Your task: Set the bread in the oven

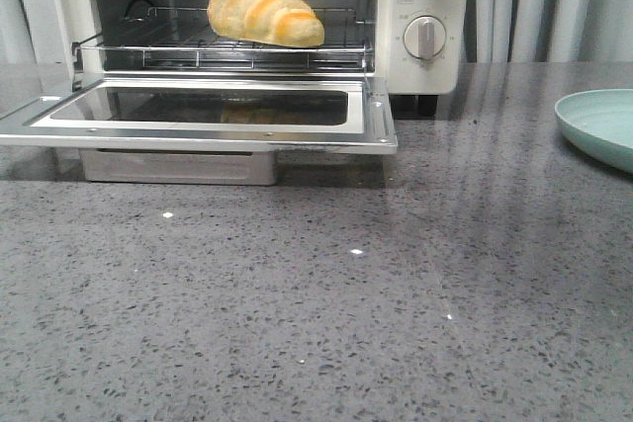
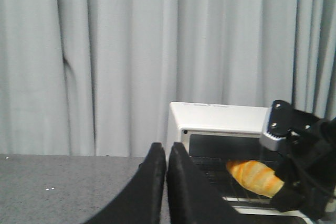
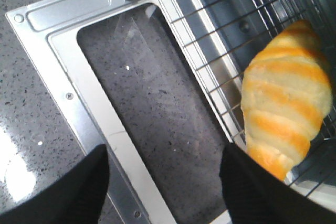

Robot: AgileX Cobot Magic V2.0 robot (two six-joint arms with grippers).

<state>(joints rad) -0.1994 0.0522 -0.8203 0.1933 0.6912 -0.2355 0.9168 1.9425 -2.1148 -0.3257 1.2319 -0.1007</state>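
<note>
1. Counter point(image 1: 396, 323): grey speckled stone look, polished, glossy with reflections.
2. Oven point(image 1: 435, 56): smooth cream body; door point(image 1: 213, 130) of shiny metal framing glass.
3. Rack point(image 1: 198, 51): bright metal wire.
4. Bread point(image 1: 265, 12): smooth, slightly glossy crust.
5. Curtain point(image 2: 105, 51): matt grey cloth.

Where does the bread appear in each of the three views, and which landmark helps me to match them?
Front view: the bread lies on the wire rack inside the oven, door open.
Left wrist view: low at right, partly behind the right arm.
Right wrist view: at the right edge, on the rack.
Shared landmark: the wire rack.
</note>
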